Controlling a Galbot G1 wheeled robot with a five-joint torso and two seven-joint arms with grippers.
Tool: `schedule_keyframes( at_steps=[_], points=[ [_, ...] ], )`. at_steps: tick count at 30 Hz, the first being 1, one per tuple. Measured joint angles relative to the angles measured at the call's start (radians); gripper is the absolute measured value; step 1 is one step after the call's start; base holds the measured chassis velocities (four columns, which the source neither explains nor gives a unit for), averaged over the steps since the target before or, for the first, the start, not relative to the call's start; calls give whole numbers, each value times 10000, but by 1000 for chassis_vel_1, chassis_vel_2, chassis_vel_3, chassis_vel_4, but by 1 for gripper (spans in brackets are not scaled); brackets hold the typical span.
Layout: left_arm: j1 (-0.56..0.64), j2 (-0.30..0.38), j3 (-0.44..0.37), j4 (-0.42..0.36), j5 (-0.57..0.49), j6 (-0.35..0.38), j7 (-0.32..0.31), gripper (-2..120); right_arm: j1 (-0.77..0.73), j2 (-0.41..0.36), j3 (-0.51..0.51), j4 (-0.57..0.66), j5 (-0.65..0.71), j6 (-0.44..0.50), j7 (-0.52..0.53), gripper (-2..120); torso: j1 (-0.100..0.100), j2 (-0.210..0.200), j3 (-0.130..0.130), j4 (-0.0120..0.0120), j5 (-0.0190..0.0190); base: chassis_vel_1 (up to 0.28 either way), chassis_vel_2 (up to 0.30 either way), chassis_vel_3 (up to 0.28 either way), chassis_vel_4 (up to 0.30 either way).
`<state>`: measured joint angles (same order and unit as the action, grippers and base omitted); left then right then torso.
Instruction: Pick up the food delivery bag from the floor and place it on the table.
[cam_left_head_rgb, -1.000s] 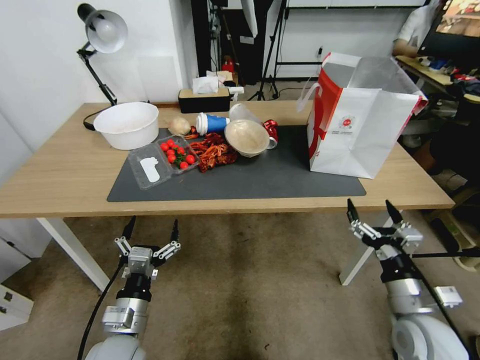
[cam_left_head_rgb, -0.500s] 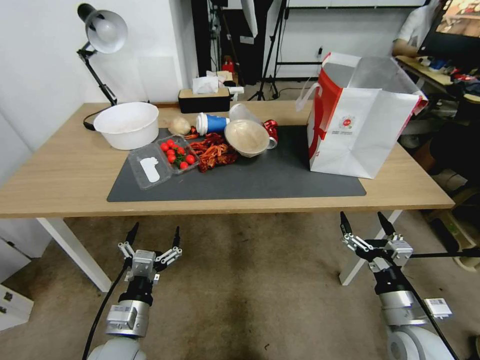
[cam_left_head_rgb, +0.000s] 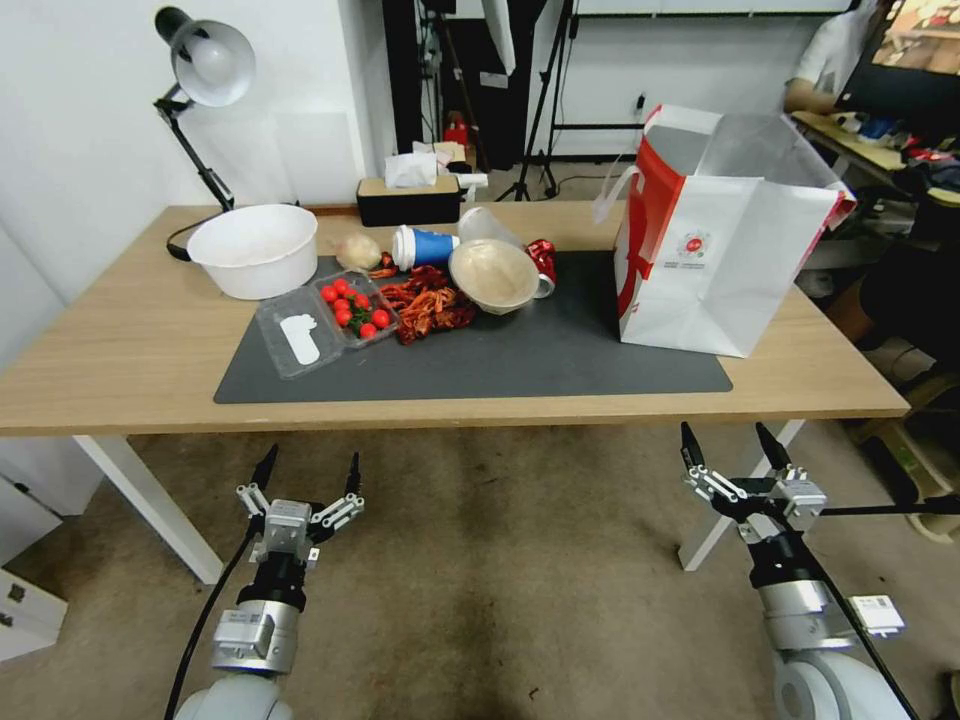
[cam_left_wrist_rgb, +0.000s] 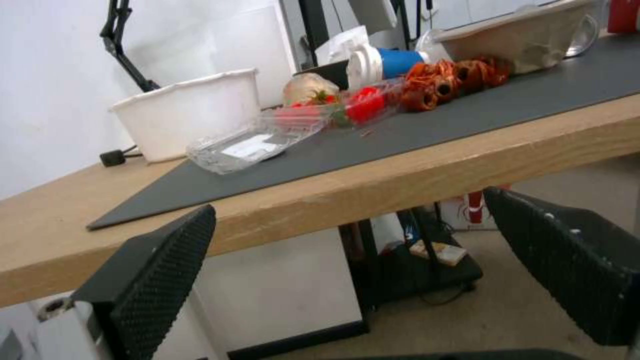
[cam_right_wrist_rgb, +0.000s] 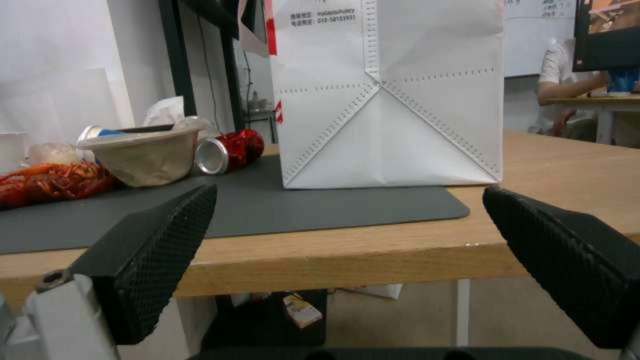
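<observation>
We see the food delivery bag (cam_left_head_rgb: 722, 235) standing upright on the table's (cam_left_head_rgb: 130, 350) right end, above and ahead of our right tool (cam_left_head_rgb: 728, 448); both it and the left tool (cam_left_head_rgb: 307, 463) hang wide open, empty

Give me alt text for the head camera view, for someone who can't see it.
A food delivery bag stands upright on the right end of a table, partly on a dark grey mat. Below the table's near edge, over the floor, the left claw and right claw hang open and empty.
</observation>
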<state>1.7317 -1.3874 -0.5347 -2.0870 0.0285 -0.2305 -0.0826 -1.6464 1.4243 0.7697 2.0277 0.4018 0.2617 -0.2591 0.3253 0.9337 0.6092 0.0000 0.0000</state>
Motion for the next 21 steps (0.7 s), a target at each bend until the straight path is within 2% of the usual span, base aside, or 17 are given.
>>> schedule_keyframes(
  at_steps=[21],
  points=[
    [-1,0,0,-5,-1,-13,2,100,5,-10,3,8,18,-7,8,100,0,0,0,0,0,0,0,0,0]
  ],
)
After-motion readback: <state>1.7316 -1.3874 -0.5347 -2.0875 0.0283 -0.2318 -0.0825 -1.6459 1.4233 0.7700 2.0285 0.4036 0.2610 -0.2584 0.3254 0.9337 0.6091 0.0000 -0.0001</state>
